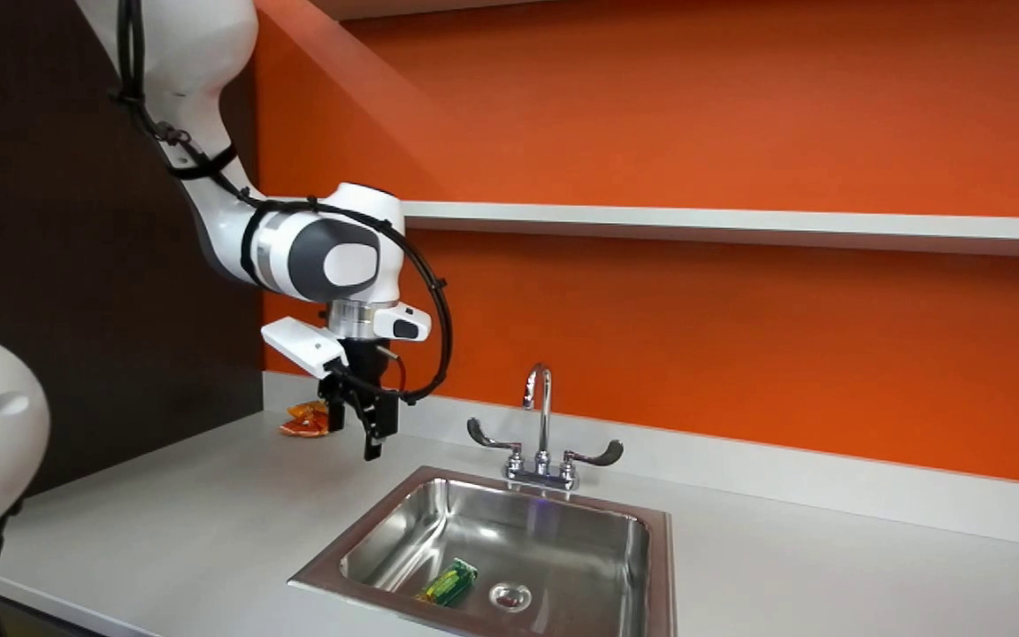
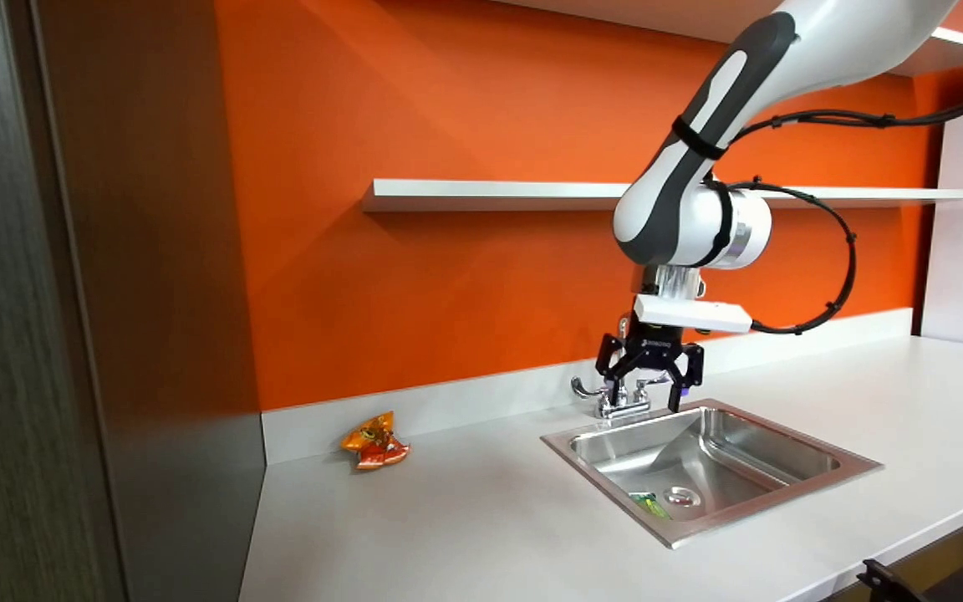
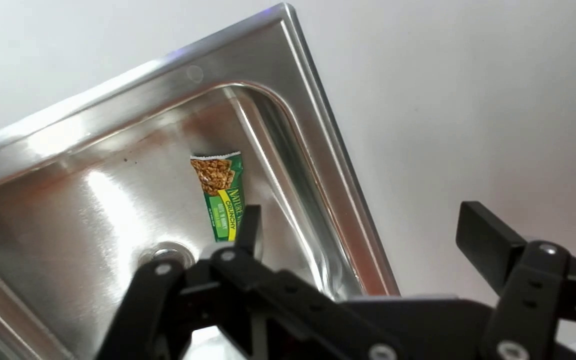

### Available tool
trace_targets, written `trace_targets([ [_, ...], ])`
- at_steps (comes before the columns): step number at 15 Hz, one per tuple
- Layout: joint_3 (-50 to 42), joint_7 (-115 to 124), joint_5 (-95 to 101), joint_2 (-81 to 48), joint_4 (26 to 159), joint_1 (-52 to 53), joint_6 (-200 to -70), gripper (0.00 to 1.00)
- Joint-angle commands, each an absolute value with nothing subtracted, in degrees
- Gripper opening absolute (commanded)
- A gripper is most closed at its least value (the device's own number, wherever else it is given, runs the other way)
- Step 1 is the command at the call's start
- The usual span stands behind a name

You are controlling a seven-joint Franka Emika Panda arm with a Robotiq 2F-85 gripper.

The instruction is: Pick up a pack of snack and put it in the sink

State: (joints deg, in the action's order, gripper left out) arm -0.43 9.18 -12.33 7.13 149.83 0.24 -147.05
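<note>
The pack of snack is a green packet with a yellow stripe. It lies flat on the floor of the sink, beside the drain, in both exterior views (image 1: pixel 449 582) (image 2: pixel 649 503) and the wrist view (image 3: pixel 219 192). The sink is a rectangular steel basin; its rim shows in both exterior views (image 1: pixel 661 566) (image 2: pixel 770 502) and the wrist view (image 3: pixel 325 155). My gripper (image 1: pixel 356 440) (image 2: pixel 644 405) is open and empty, above the counter and sink edge. In the wrist view the fingers (image 3: pixel 366 232) are wide apart, and the left finger overlaps the packet's lower end in the picture.
A chrome two-handled faucet (image 1: pixel 545 425) (image 2: pixel 620 408) stands behind the basin. A crumpled red-orange packet (image 1: pixel 306 421) (image 2: pixel 374 441) lies on the counter by the back wall. A white shelf (image 1: pixel 739 221) (image 2: pixel 490 194) runs along the orange wall. A dark panel (image 1: pixel 103 221) closes one side.
</note>
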Motion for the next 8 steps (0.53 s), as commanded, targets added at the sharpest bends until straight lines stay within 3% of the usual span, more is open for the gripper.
trace_targets([
  [1, -0.36, 9.23, -12.28, 7.16, 149.78, 0.14, -146.91, 1.00],
  [8, -0.36, 9.23, -12.28, 6.40, 149.70, 0.13, -147.00, 1.00],
])
